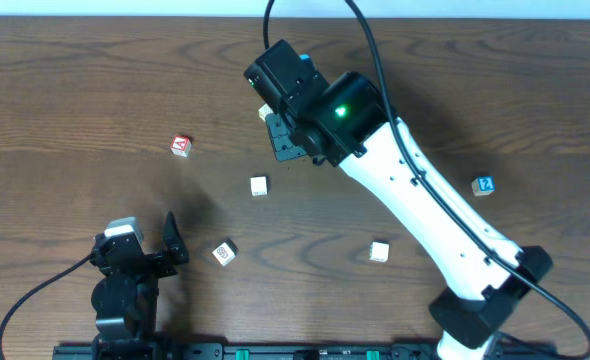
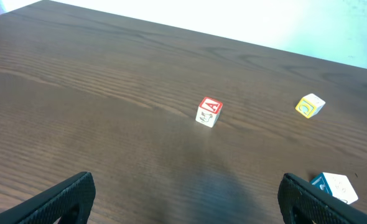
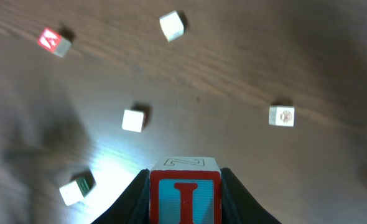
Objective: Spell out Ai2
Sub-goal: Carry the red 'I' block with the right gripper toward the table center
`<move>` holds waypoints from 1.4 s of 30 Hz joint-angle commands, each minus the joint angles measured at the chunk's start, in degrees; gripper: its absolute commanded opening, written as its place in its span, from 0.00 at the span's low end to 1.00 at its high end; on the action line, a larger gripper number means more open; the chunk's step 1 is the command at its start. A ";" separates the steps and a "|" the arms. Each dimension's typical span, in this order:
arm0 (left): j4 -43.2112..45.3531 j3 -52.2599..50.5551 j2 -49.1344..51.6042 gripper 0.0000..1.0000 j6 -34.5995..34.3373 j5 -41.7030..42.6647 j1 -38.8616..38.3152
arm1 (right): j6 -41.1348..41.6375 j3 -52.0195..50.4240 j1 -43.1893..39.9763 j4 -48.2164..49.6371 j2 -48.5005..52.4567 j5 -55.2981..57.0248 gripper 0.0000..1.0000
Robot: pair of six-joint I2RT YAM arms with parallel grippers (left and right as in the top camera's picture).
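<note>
The right arm [image 1: 425, 210] reached in a long diagonal over the dark wood-grain worktop [image 1: 65, 90]. Its smooth white link rose from the near right edge to a black wrist with a green light. The right fingers [image 3: 134, 198] were drawn narrow onto the I cube [image 3: 185, 198], black pads pressed to its two sides, holding it raised above the wood. The block was square, with a red frame, a pale blue face, a red I and a cream top.

The left arm [image 1: 123, 295] sat folded low at the near left edge. The left fingers [image 2: 65, 199] were spread wide with only bare wood between them.

The A cube [image 2: 208, 112] rested ahead of the left fingers, centred between them and well apart, its top red with a white A. The blue 2 cube [image 1: 484, 185] lay well to the right of the right fingers, with the white link between.

Beneath the right fingers lay a plain cream cube [image 3: 133, 120]. A second cream cube [image 3: 171, 25] lay farther out, a cube with a faint round mark [image 3: 282, 116] to the right and a green-sided cube [image 3: 74, 190] to the left.
</note>
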 commanded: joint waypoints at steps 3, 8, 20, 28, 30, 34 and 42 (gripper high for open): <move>-0.42 -1.27 -0.33 0.95 0.31 0.59 0.24 | 0.81 -10.67 0.42 6.67 -8.81 1.62 0.01; -0.39 -1.27 -0.33 0.95 0.31 0.59 0.24 | 0.87 -26.84 -0.63 17.42 -16.90 -2.16 0.01; -0.42 -1.27 -0.33 0.95 0.31 0.59 0.24 | 3.56 -45.07 -7.61 26.23 -25.38 -5.18 0.01; -0.39 -1.27 -0.33 0.95 0.31 0.59 0.24 | 9.25 -45.11 -7.32 33.79 -15.15 -4.61 0.01; -0.39 -1.27 -0.33 0.95 0.31 0.59 0.24 | 9.25 -45.11 -7.32 36.06 -13.20 -4.57 0.01; -0.42 -1.27 -0.33 0.95 0.31 0.59 0.24 | 9.84 -45.09 -7.37 41.48 -8.04 -4.57 0.01; -0.39 -1.27 -0.33 0.95 0.31 0.59 0.24 | 12.20 -45.07 -7.37 51.91 1.75 -3.52 0.01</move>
